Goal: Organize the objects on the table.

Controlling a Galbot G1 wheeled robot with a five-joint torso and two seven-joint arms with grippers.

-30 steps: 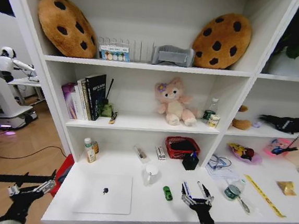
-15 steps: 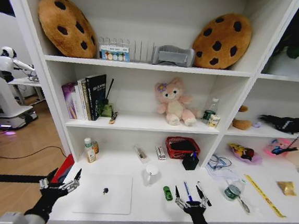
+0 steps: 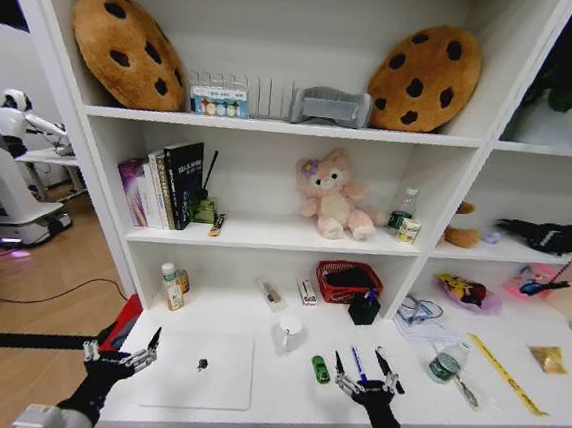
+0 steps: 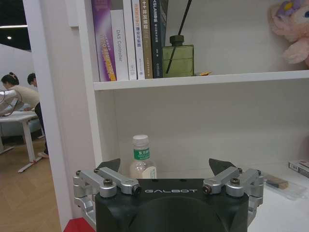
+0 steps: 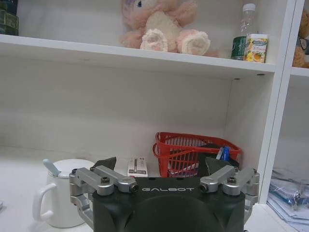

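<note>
the thin silver laptop [image 3: 197,370] is laid flat and closed near the front edge of the white table [image 3: 279,406], with a small dark logo on its lid. to the right of it a small flat green item [image 3: 321,369] is lying on the bare top, then a blue pen [image 3: 357,361] and a black pen [image 3: 390,369] just beyond.

the right gripper [image 3: 364,381] is held low over the pens with its fingers spread wide and nothing pinched. the left gripper [image 3: 118,357] is hung at the laptop's left edge, also spread and empty.

stuff that could go wrong, guessing here: the pens are thin and round, so they could be rolled or flicked toward the green item if the fingertips are brought down off-centre. the white mug [image 3: 289,331] is close behind and could be clipped on a reach.
</note>
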